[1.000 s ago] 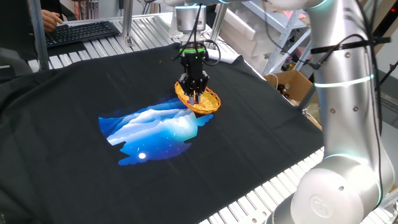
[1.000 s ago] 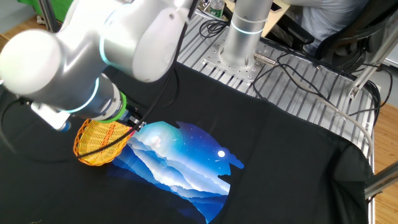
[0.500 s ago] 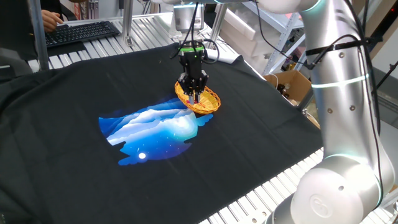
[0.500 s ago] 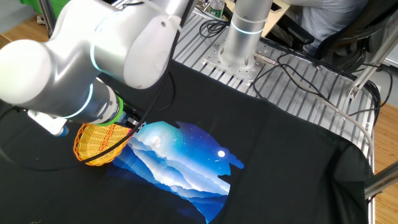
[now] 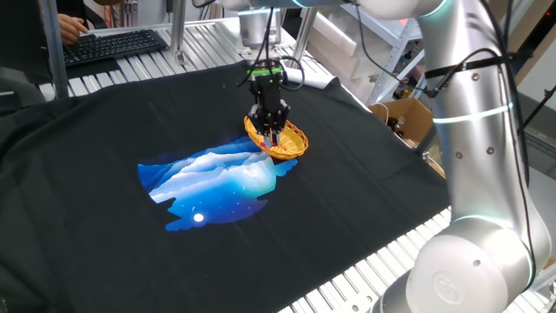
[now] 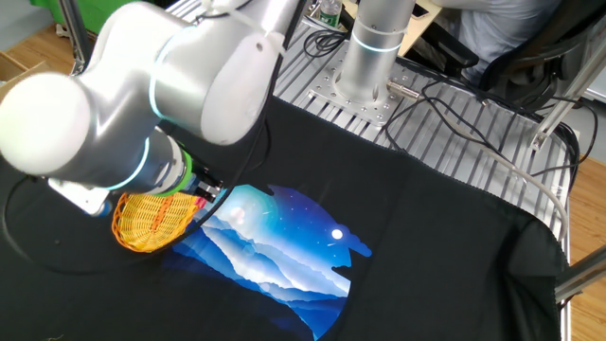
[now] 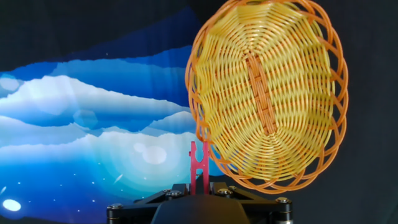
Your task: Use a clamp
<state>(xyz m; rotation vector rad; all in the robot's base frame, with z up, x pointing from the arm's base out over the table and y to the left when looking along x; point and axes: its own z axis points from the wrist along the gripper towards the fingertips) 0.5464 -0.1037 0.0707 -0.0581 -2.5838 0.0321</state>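
In the hand view my black gripper (image 7: 199, 188) is shut on the clamp (image 7: 199, 163), a small red-pink forked clip that sticks out from between the fingers. Its forked tip is right at the near left rim of the woven yellow basket (image 7: 268, 93); I cannot tell whether they touch. In one fixed view the gripper (image 5: 270, 132) points down over the left edge of the basket (image 5: 291, 144). In the other fixed view the basket (image 6: 151, 224) lies beside the arm, and a bit of the red clamp (image 6: 200, 202) shows at its right rim.
The basket lies on a black cloth with a blue and white mountain print (image 5: 217, 183). A keyboard (image 5: 113, 43) and a person's hand are at the far left edge. A cardboard box (image 5: 408, 117) stands off the table's right side. Cables (image 6: 454, 104) run along the metal table.
The gripper has stayed at the basket's rim, still holding the clamp. The arm's upper links have shifted. The basket has not moved.
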